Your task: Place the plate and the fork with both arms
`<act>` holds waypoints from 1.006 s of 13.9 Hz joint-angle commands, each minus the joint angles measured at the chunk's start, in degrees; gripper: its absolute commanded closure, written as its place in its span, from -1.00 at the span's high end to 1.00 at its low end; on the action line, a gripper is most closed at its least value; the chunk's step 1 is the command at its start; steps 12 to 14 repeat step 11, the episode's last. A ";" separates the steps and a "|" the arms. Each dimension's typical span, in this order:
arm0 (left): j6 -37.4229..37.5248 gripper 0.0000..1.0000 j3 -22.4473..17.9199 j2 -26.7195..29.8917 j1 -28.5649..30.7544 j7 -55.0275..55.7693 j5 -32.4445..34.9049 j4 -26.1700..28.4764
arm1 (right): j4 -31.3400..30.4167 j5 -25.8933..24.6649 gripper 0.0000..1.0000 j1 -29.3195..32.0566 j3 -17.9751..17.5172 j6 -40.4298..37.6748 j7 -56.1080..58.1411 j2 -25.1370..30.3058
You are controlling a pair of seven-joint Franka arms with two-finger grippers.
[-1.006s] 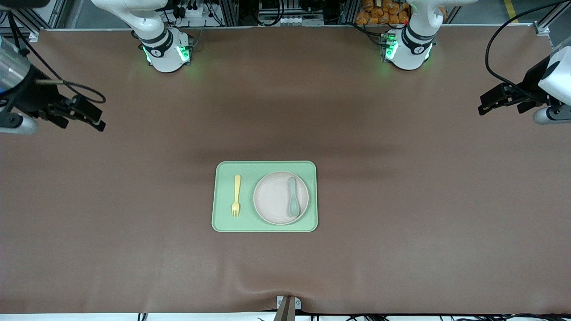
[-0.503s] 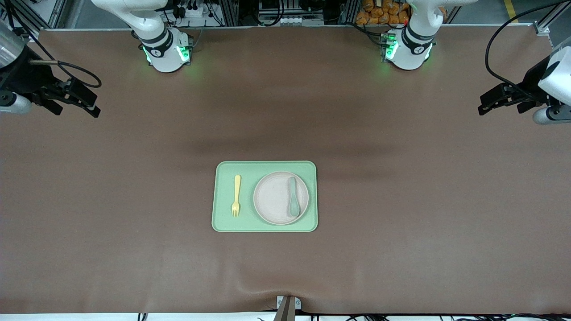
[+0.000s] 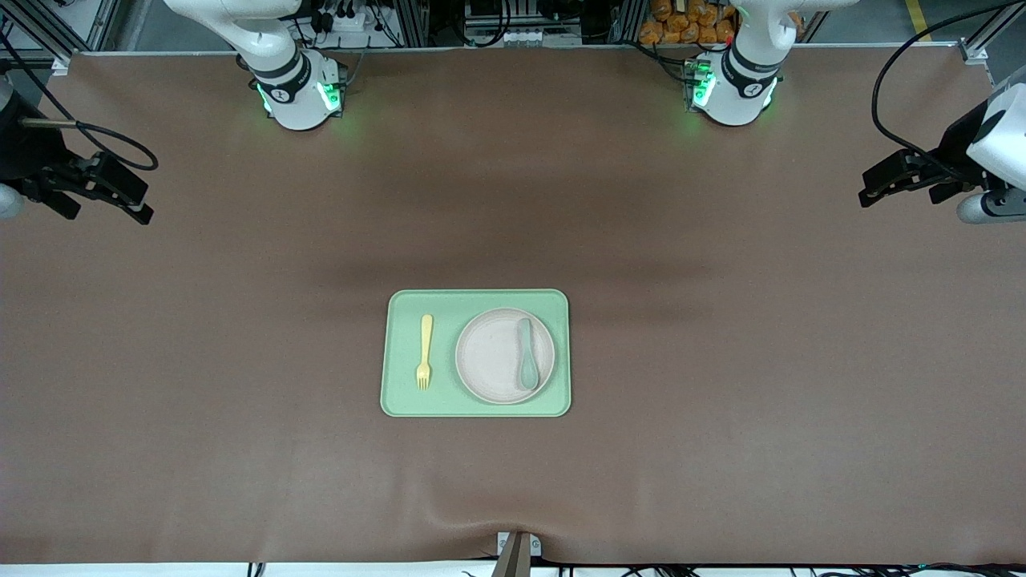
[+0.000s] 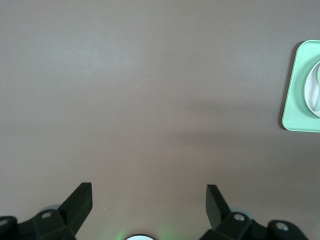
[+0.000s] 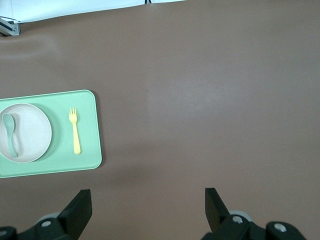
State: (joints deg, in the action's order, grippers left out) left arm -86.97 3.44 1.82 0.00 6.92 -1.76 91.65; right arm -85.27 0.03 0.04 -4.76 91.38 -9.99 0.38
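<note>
Brown table (image 3: 721, 361) fills your front view: on the tray (image 3: 398, 353), the fork (image 3: 425, 351) lies beside the plate (image 3: 495, 357), which holds 1 spoon (image 3: 526, 353). Left gripper (image 3: 882, 183) and right gripper (image 3: 120, 191) hang at opposite table ends. Your wrist views show both wide open, empty.

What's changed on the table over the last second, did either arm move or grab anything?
Only the right gripper moved: empty and open, it drew back toward the right arm's end of the table and its base side. The left gripper waits open at its own end. The fork, plate, spoon and tray stayed put.
</note>
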 commanded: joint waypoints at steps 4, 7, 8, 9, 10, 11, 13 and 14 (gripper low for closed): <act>-0.49 1.00 0.16 0.82 0.17 0.81 -0.70 0.20 | 3.18 -0.30 1.00 0.84 0.10 -1.64 6.65 -1.43; -0.31 1.00 0.16 1.00 0.00 0.72 -0.53 0.02 | 3.18 -0.12 1.00 0.92 0.27 -1.64 6.56 -1.43; -0.31 1.00 0.51 0.82 0.00 0.03 -0.44 -0.33 | 3.18 -0.12 1.00 0.92 0.53 -1.64 6.56 -1.43; -0.31 1.00 0.60 0.47 0.08 -0.33 -0.44 -0.77 | 3.18 -0.12 1.00 0.84 0.54 -1.55 6.56 -1.52; -0.31 1.00 0.60 0.21 0.09 -0.42 -0.44 -1.21 | 3.18 -0.12 1.00 0.84 0.54 -1.55 6.56 -1.43; -0.31 1.00 0.60 0.03 -0.18 -0.25 -0.35 -1.30 | 3.18 -0.12 1.00 0.84 0.54 -1.55 6.56 -1.52; -0.31 1.00 0.60 0.03 -0.18 -0.25 -0.35 -1.30 | 3.18 -0.12 1.00 0.84 0.54 -1.55 6.56 -1.52; -0.31 1.00 0.60 0.03 -0.18 -0.25 -0.35 -1.30 | 3.18 -0.12 1.00 0.84 0.54 -1.55 6.56 -1.52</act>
